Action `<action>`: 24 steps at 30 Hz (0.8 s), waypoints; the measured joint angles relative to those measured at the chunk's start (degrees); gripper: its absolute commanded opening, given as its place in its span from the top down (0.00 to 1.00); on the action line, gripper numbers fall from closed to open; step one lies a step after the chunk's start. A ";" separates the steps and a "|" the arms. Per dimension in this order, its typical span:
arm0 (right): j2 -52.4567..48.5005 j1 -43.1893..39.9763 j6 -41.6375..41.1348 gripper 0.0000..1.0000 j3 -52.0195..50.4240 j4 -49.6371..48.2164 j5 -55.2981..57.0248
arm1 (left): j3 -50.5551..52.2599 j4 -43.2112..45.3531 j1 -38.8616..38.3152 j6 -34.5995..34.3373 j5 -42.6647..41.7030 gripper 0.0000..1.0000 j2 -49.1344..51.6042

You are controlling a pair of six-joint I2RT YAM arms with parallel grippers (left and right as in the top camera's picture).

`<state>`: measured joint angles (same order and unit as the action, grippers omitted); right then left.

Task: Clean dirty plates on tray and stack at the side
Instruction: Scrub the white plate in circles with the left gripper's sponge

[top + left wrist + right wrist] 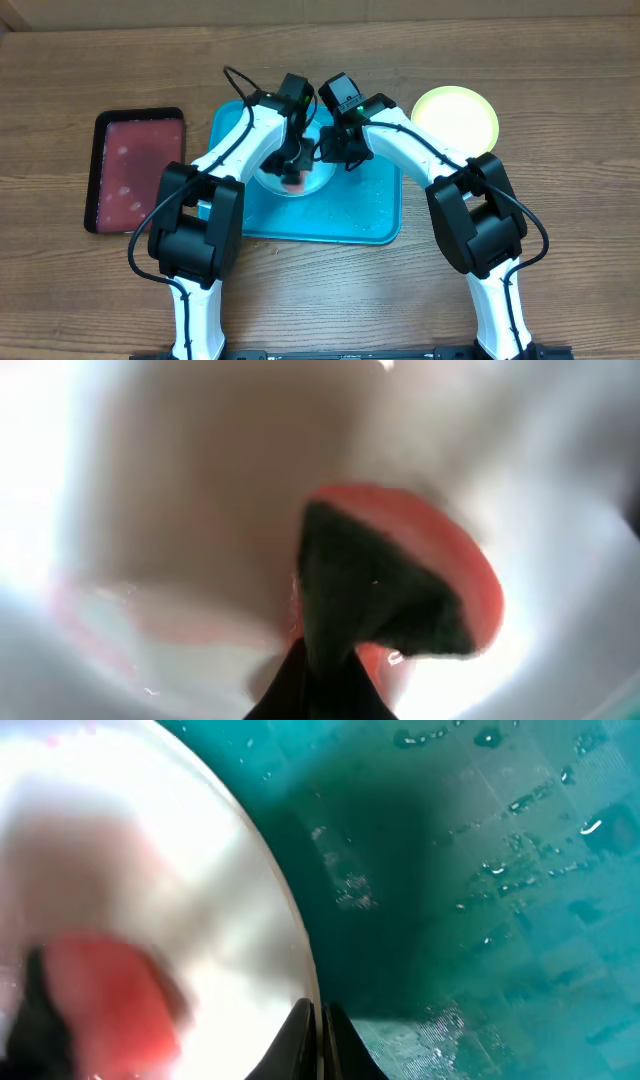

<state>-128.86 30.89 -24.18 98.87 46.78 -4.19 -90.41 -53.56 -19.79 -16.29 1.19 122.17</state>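
Pale plate is found on the tray, left of its middle, under both wrists. Left gripper is clamped on a sponge, red with a dark green face, which is pressed against the plate's inner surface. Right gripper is pinched closed on the plate's rim, with wet tray floor seen beside it. Yellow-green plate is set on the table, just beside the tray's far right corner. Dark-red tray is noted near the tray's left edge.
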 measured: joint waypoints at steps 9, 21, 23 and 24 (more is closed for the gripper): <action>0.00 0.00 -0.22 0.96 0.00 -0.09 0.02 | 0.07 12.98 3.48 -0.11 12.13 0.96 0.00; 0.00 0.07 -0.20 0.96 0.00 0.13 -0.13 | 0.00 6.27 6.36 -0.81 10.23 0.96 0.00; 0.00 0.28 -0.15 0.96 0.00 0.48 -0.15 | -0.04 4.09 7.02 -1.14 7.39 0.96 0.00; 0.00 0.33 -0.13 0.96 0.00 0.50 -0.11 | -0.07 3.45 7.34 -1.22 5.42 0.96 0.00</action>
<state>-128.86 31.22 -24.32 98.87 47.29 -4.29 -90.48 -50.11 -12.45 -17.52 6.61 122.17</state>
